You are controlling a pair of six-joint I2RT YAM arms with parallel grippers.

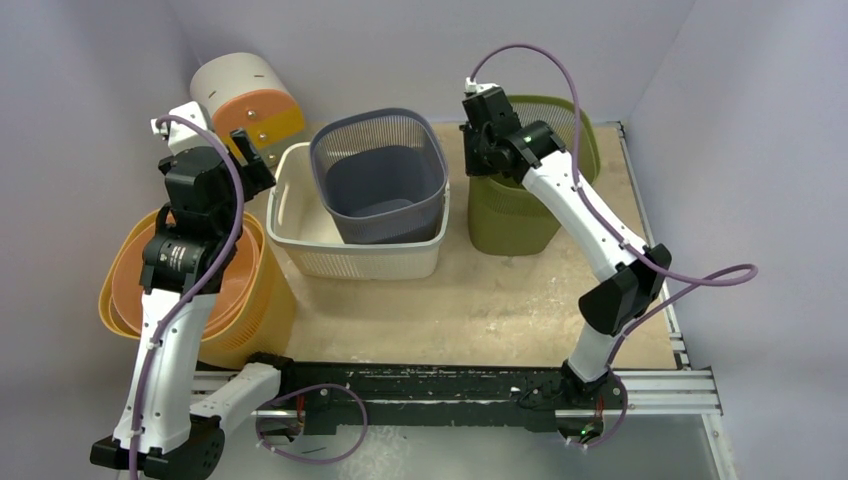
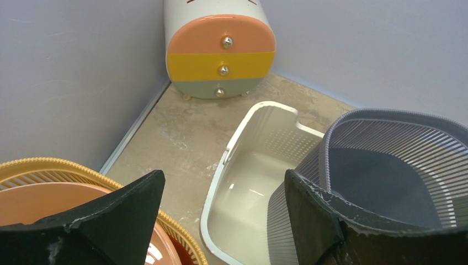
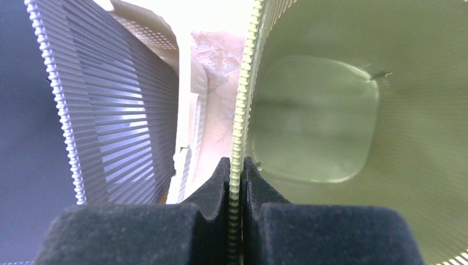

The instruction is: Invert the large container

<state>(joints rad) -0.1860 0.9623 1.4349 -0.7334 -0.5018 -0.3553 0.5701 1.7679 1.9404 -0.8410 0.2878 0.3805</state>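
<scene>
Nearest the camera, both arms rise from the rail at the table's front edge. Just beyond on the left stands a yellow basket with an orange basket nested inside it. The left gripper hangs over that pair's far rim, fingers wide apart and holding nothing, facing the back left corner.

In the middle of the table sits a white basket, upright, with a grey basket standing inside it (the grey one sits tilted and takes up the right-hand part of the white one).

To the right of those, and a little farther back, the green basket stands upright on the table, mouth up, close beside the white basket with a strip of table showing between them. The right gripper reaches down onto its left rim. The wrist view shows the two fingers pressed together on the beaded edge, one outside the wall and one inside.

Farthest back, in the left corner against the walls, is a small chest of drawers with orange, yellow and pale grey-green fronts, each with a metal knob.
</scene>
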